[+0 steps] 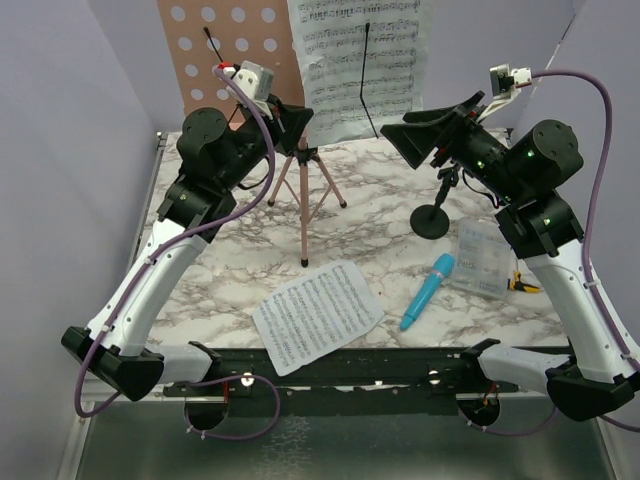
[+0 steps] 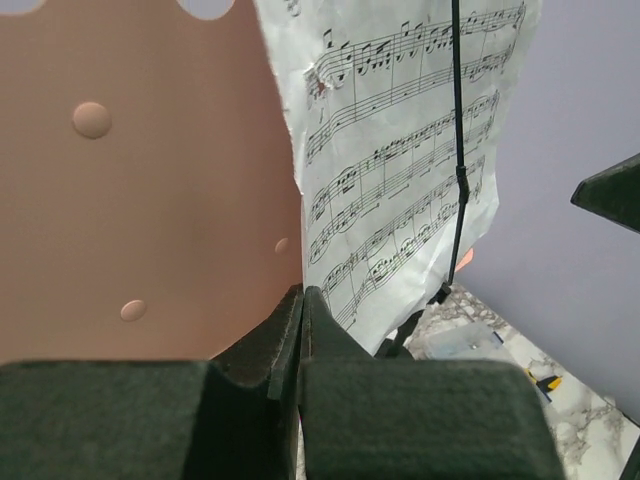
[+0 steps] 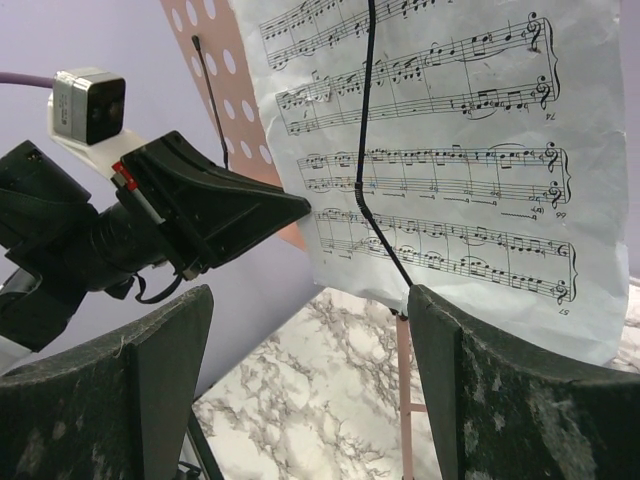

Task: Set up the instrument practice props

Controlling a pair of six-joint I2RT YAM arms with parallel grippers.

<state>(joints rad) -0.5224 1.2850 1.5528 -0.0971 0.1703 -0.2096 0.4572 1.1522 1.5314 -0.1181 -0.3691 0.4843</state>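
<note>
The pink perforated music stand [image 1: 225,50] stands at the back left on tripod legs [image 1: 305,195]. One sheet-music page [image 1: 360,60] hangs on it under a thin black wire arm; it also shows in the left wrist view [image 2: 400,170] and the right wrist view [image 3: 450,170]. A second page [image 1: 317,315] lies flat near the front edge. The blue microphone [image 1: 428,290] lies on the table right of it. The black mic stand [image 1: 432,222] stands upright below my right gripper [image 1: 395,132], which is open and empty [image 3: 310,340]. My left gripper [image 1: 306,116] is shut [image 2: 302,295], close before the pink board [image 2: 150,200].
A clear plastic box [image 1: 480,258] lies at the right, with a small yellow-black item [image 1: 522,285] beside it. Purple walls close in the marble table [image 1: 380,190] at left, back and right. The two grippers face each other in front of the stand.
</note>
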